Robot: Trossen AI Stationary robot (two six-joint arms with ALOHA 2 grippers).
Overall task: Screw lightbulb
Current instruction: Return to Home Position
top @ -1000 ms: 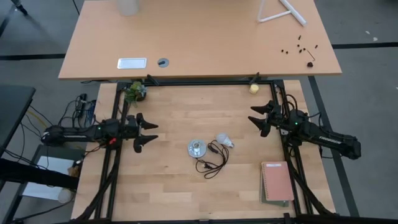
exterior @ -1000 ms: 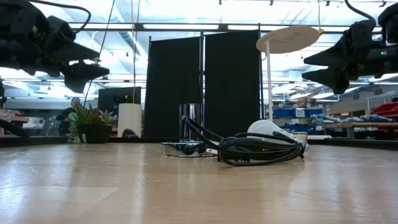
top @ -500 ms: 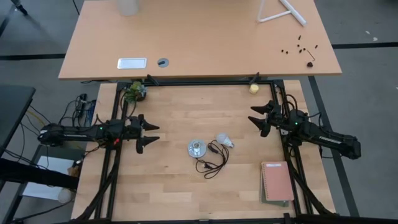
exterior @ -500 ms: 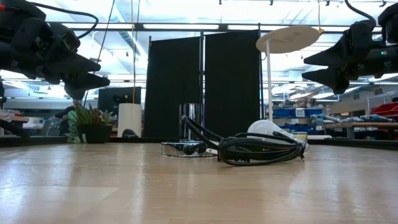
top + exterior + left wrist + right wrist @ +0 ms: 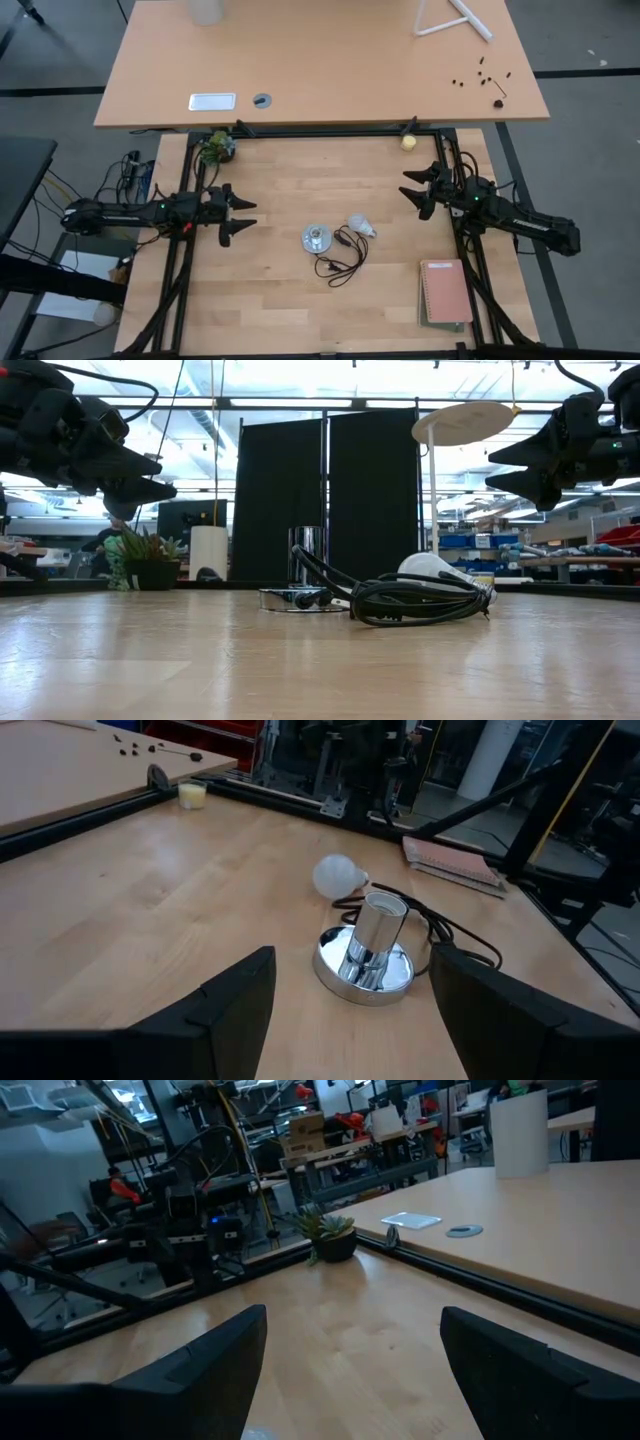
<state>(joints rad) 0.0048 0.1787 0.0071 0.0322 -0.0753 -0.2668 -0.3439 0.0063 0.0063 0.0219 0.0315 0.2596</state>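
Note:
The white lightbulb (image 5: pixel 360 224) lies on its side on the wooden table, right of the round silver socket (image 5: pixel 317 238) with its black cord (image 5: pixel 340 262). It also shows in the left wrist view (image 5: pixel 336 876), beyond the socket (image 5: pixel 366 952), and in the low view (image 5: pixel 440 570) behind the cord. My left gripper (image 5: pixel 238 214) is open above the table's left part, pointing toward the socket. My right gripper (image 5: pixel 412 193) is open above the table's right part. Both are empty.
A small potted plant (image 5: pixel 215 147) stands at the far left corner. A pale-yellow cylinder stands at the far right. A notebook (image 5: pixel 445 292) lies near the right front. A second table (image 5: pixel 320 60) stands beyond the far edge.
My left gripper has tipped down a little and gone slightly lower toward the table, staying open. Nothing else has moved.

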